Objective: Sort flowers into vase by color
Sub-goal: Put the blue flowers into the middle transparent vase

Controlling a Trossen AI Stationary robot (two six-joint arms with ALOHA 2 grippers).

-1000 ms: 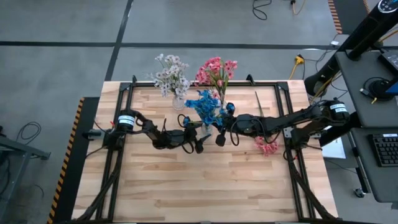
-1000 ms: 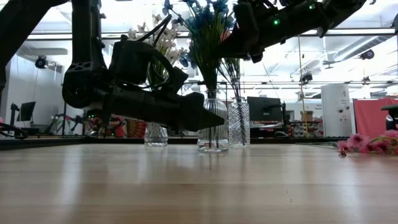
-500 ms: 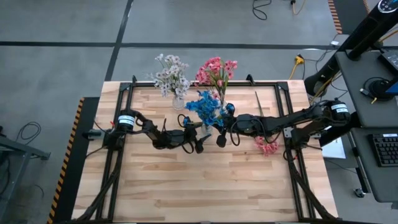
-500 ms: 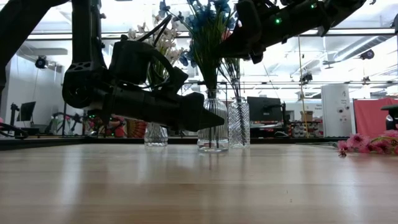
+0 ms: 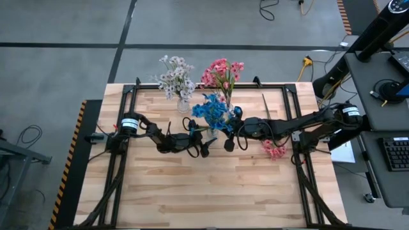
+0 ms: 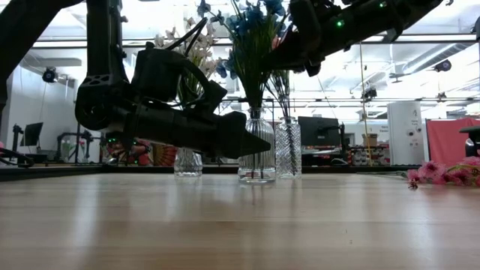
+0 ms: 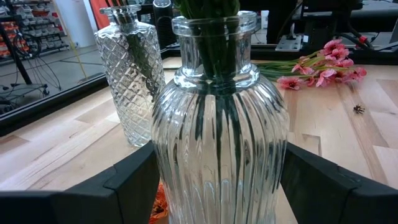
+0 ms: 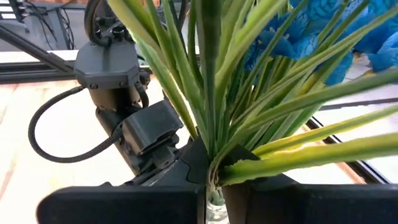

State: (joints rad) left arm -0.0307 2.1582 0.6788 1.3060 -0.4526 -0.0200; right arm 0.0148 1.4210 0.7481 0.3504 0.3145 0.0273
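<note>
Blue spray nearly seated in the middle vase

My right gripper (image 5: 227,144) stays pinched on the stems of the blue flowers (image 5: 211,110); over the last second the blooms have drifted only a touch, so I judge I am settling them into the ribbed vase (image 7: 219,118), not lifting away. My left gripper (image 5: 206,148) has not moved: its fingers (image 7: 127,180) stand wide on either side of that vase, bracing it, though I cannot tell whether they press the glass. That leaves blue almost done. The white flowers (image 5: 174,78) and the pink flowers (image 5: 222,72) already stand in vases behind. One loose pink spray (image 5: 274,151) lies on the table (image 5: 192,191) under my right arm, and I reckon it goes next. The cut-glass vase (image 7: 129,87) stands just beside the ribbed one, so I have little room when I release.
</note>
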